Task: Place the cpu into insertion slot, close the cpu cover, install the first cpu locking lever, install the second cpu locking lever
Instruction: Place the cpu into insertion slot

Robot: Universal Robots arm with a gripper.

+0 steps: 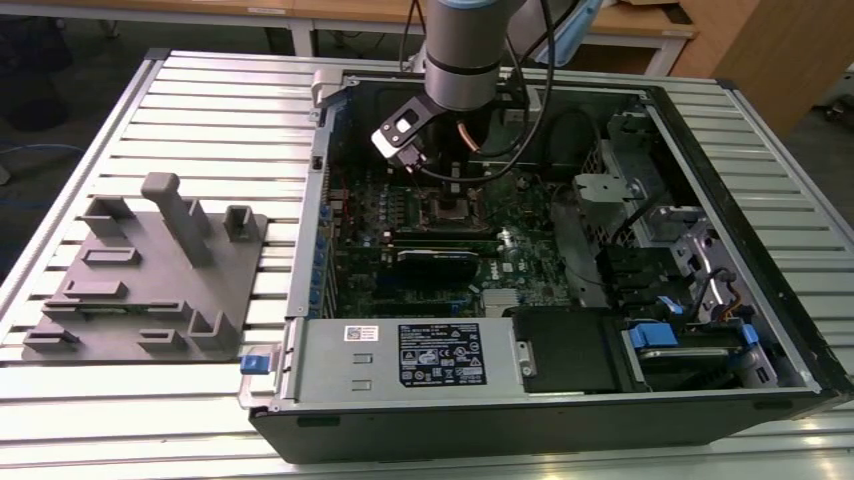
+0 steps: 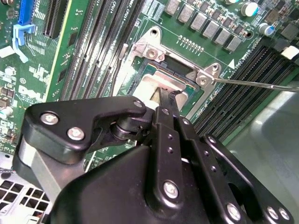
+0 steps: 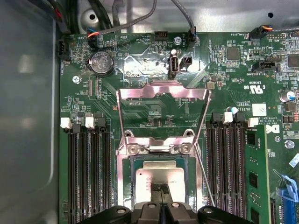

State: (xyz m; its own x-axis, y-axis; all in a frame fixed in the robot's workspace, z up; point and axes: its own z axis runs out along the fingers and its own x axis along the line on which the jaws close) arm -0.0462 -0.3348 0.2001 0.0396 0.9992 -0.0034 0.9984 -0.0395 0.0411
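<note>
My claw (image 3: pixel 160 187) is clenched, its fingertips pressed together with nothing between them. It sits directly over the cpu (image 3: pixel 160 176), which lies flat inside the insertion slot (image 3: pixel 132 186). The cpu cover (image 3: pixel 161 91) stands swung open beyond the slot's hinge edge, its long sides running away from the slot. I cannot tell whether my tips touch the chip. My own linkage hides the slot's near edge.

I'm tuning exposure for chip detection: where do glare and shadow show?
First wrist view: the cpu and the raised cpu cover glint; second wrist view: the gripper blocks the foreground; exterior view: the computer case is dim inside, the table slats glare.
</note>
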